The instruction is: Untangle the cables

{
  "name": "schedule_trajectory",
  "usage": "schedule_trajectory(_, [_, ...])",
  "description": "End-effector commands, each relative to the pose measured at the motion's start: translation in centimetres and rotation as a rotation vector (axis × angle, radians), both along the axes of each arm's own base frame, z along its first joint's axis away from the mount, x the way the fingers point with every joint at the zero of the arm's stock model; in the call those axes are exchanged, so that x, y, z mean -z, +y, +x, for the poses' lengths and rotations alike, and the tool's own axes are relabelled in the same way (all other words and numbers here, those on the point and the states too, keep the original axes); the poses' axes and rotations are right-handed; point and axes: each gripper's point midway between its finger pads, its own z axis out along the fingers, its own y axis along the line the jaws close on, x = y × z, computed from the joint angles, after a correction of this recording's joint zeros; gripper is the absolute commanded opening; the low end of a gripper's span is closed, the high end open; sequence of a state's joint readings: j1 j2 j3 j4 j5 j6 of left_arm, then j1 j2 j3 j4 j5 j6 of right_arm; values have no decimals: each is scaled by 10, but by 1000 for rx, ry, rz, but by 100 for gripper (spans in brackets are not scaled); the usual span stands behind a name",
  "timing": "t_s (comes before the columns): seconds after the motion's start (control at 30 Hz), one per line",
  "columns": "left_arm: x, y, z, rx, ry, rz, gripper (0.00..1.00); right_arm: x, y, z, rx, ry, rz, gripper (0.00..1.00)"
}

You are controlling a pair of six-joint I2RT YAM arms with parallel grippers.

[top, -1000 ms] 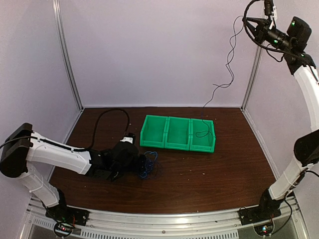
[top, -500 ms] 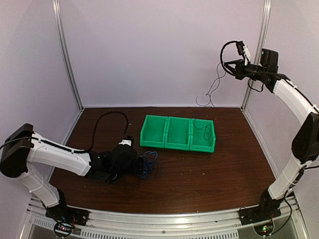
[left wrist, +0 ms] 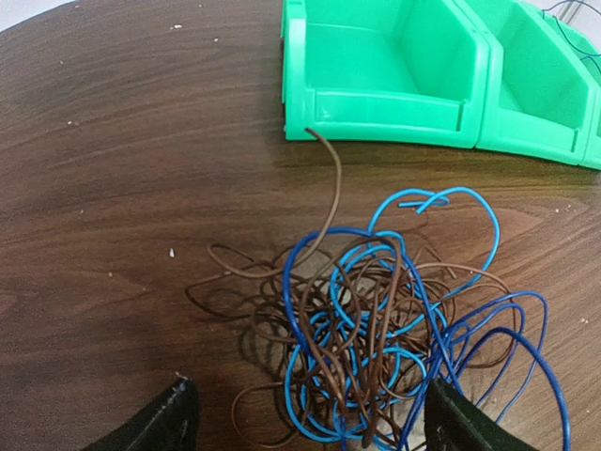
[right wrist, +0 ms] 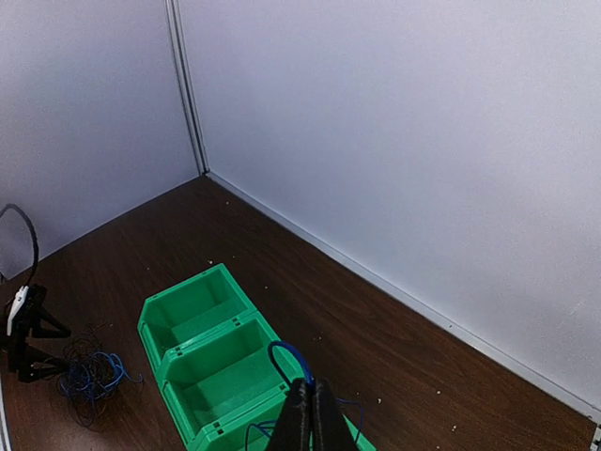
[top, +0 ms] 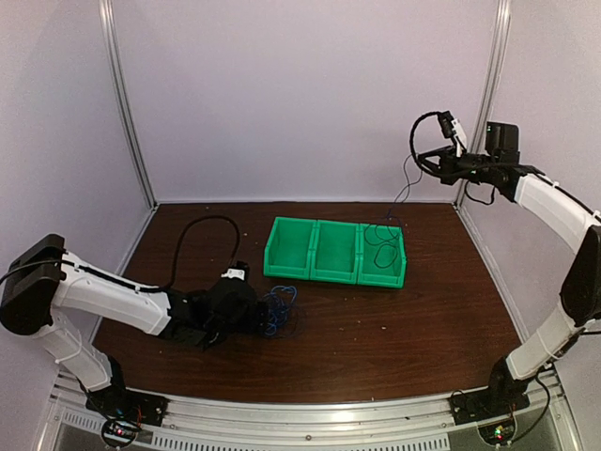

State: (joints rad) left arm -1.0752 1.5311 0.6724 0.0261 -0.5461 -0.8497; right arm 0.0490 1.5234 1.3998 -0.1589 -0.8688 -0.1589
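My right gripper has dropped toward the green bins, pinched on one thin cable whose far end I can't trace. My left gripper, its tips showing at the bottom of the frame, stands apart astride the tangled cables on the table.

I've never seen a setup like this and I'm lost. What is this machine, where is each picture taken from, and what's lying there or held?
This is a robot: a left arm and a right arm bolted at the near edge of a table. One picture looks down from a camera above and behind them; the other two come from a camera on each wrist. On it lie a tangle of blue and brown wires and a green three-compartment bin. The left tool, a two-finger pincer, is open, a finger either side of the tangle. The right tool, raised, is shut on a thin wire that hangs into the bin's end compartment.
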Motion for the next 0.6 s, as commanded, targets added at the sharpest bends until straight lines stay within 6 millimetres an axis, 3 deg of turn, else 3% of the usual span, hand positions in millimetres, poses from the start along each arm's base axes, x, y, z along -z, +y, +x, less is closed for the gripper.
schedule_trajectory(0.0, [4,1,0,-19,-4,-18,84,7,7,-11,-27,-7,-4,0])
schedule_trajectory(0.3, [7,4,-2,-20,2,-18,84,93,27,-6,-40,174,-36,0])
schedule_trajectory(0.57, [8,4,-2,-17,2,-11,84,168,22,28,61,338,-77,0])
